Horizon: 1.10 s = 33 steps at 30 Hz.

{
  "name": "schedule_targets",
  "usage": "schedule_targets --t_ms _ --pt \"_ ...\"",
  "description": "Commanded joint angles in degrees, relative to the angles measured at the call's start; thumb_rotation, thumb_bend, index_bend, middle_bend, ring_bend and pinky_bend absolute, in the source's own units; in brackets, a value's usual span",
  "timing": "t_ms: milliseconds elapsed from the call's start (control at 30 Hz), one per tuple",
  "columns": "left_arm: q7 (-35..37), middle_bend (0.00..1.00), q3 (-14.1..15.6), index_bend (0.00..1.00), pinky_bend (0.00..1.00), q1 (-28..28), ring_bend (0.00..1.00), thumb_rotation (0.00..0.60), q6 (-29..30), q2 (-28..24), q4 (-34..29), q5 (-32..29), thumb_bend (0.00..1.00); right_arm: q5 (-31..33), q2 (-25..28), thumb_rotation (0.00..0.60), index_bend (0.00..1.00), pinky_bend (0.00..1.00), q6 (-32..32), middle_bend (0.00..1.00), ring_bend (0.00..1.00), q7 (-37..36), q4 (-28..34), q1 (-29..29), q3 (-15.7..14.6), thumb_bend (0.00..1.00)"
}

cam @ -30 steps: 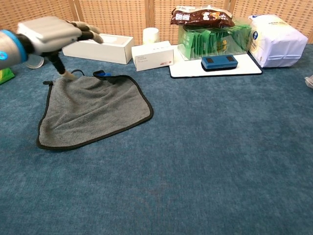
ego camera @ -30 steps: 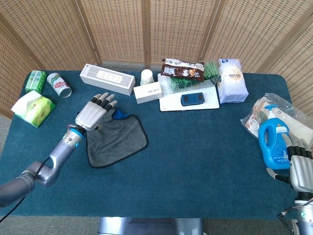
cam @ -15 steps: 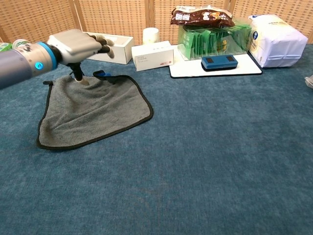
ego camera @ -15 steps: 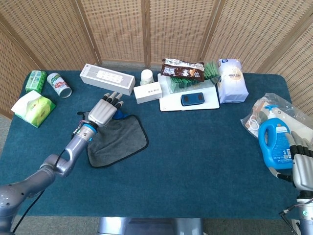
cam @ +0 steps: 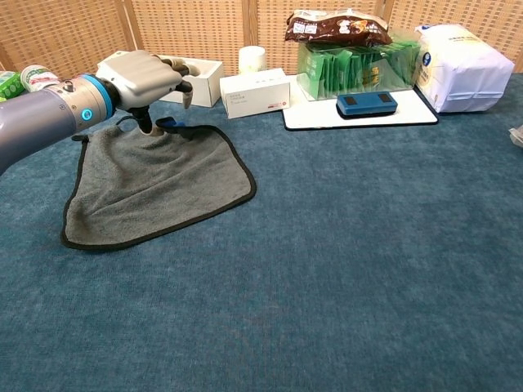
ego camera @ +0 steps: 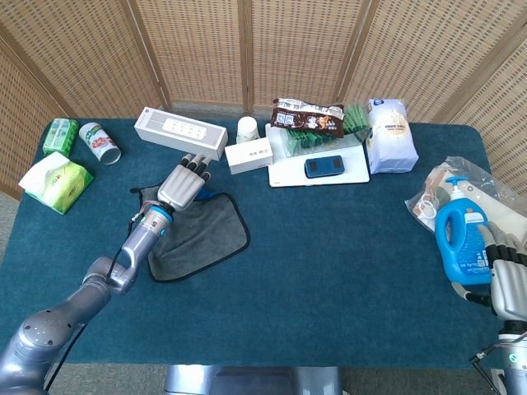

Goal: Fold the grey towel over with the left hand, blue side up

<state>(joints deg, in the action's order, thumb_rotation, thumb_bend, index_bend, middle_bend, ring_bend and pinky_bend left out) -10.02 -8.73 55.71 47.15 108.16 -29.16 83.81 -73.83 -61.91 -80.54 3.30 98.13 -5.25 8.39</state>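
The grey towel (cam: 155,184) with a black hem lies flat on the blue table cloth, grey side up. A small blue flap (cam: 167,124) shows at its far edge. My left hand (cam: 145,77) hovers over that far edge, fingers bent downward and apart, and its thumb tip reaches down to the cloth next to the blue flap. It holds nothing. In the head view the left hand (ego camera: 183,183) covers part of the towel's (ego camera: 206,234) far edge. My right hand (ego camera: 509,280) sits at the table's right front, fingers spread, beside a blue bottle (ego camera: 461,243).
A long white box (cam: 192,79), a small white box (cam: 255,91) and a paper cup (cam: 252,57) stand just behind the towel. A white tray (cam: 359,114) with a phone and green packets is at the back right. Tissue pack (ego camera: 56,181) and can (ego camera: 100,142) lie far left.
The left hand has moved right and away along the towel's far edge and come lower, its thumb now near the blue flap. The towel and right hand have not moved.
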Motion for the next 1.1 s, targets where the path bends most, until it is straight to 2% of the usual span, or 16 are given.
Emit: schedule_targets --t_ms 33,167,367,533,933,1100 --pt "1.08 0.0 0.53 0.36 0.21 0.24 0.0 0.6 0.85 0.77 0.72 0.33 0.33 -0.04 0.02 0.6 0.0 0.0 0.1 0.0 0.0 0.15 0.08 -0.05 -0.1 0.0" --pt "1.67 0.0 1.12 0.42 0.22 0.29 0.01 0.6 1.83 1.49 1.58 0.74 0.35 -0.04 0.13 0.6 0.0 0.0 0.1 0.0 0.0 0.06 0.21 -0.04 -0.15 0.0" --pt "1.65 0.0 1.54 0.57 0.24 0.4 0.02 0.6 3.05 2.62 2.94 0.87 0.38 -0.14 0.25 0.6 0.0 0.0 0.47 0.0 0.0 -0.23 0.31 -0.13 -0.36 0.0" --pt "1.34 0.0 1.92 0.65 0.26 0.64 0.03 0.6 3.54 3.35 4.16 1.02 0.44 -0.12 0.28 0.6 0.0 0.0 0.87 0.0 0.0 -0.18 0.29 -0.29 -0.53 0.0" --pt "0.27 0.0 2.39 0.69 0.29 0.72 0.03 0.6 4.67 4.08 5.69 0.99 0.61 -0.39 0.32 0.6 0.0 0.0 1.19 0.0 0.0 -0.27 0.45 -0.41 -0.89 0.0" --pt "0.18 0.0 2.5 0.71 0.29 0.29 0.03 0.6 5.07 3.71 4.93 0.79 0.64 -0.5 0.42 0.6 0.0 0.0 1.14 0.0 0.0 -0.6 0.54 -0.39 -0.92 0.0"
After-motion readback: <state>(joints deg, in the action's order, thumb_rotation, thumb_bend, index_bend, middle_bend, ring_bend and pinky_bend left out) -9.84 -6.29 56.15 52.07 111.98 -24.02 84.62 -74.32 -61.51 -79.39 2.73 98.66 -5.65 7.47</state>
